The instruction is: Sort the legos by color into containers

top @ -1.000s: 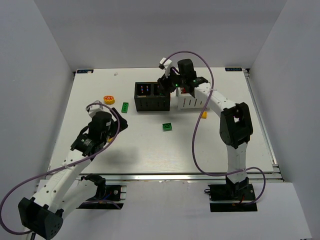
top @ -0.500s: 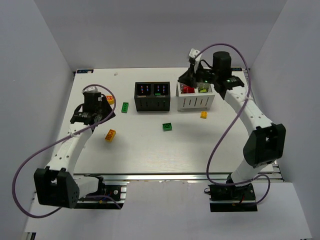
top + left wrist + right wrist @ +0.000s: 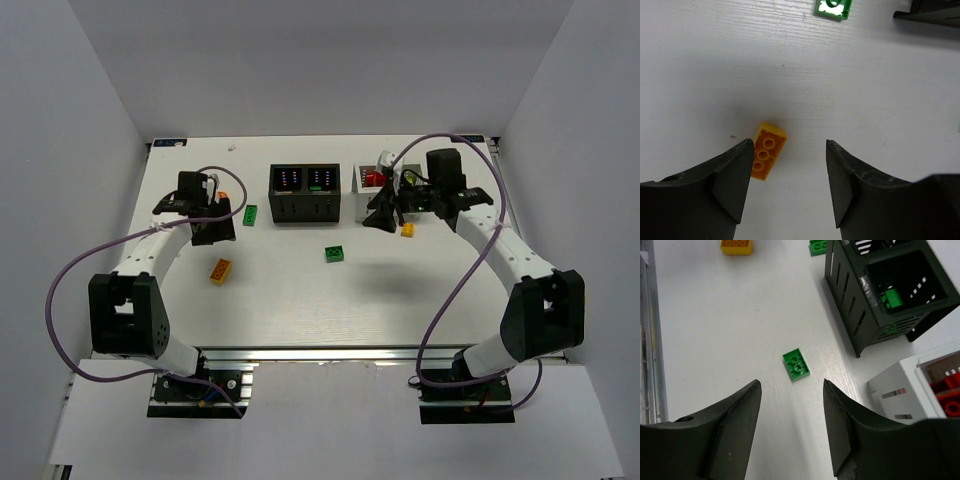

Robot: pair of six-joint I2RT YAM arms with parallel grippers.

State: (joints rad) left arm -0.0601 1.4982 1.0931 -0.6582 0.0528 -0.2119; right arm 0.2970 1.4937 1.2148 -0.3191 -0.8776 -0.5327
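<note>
Orange-yellow plastic marks the piece nearest the left arm. In the left wrist view the orange-yellow brick (image 3: 767, 150) lies flat on the white table (image 3: 865, 100), hollow underside up. It sits just inside the left-hand finger rather than centred under the left claw (image 3: 788, 147), whose jaws stand spread with nothing between them. Its long axis runs nearly along the fingers, tilted a little, so I judge the jaws would close across its short sides once the claw shifts sideways over it. The right claw (image 3: 791, 385) is likewise spread and empty. A green brick (image 3: 796, 365) sits on the table just ahead of its gap, almost centred, with its long axis slanted, and the right arm is plainly the nearer one for it. The right wrist view shows what the overhead one also does: a green piece (image 3: 892, 297) down in a compartment of the black container (image 3: 845, 300), and red pieces (image 3: 950, 390) in the white container (image 3: 895, 385). Only the overhead view shows a small orange brick (image 3: 407, 229) close by the right claw, and it places a long green brick (image 3: 250, 214) near the left one.
</note>
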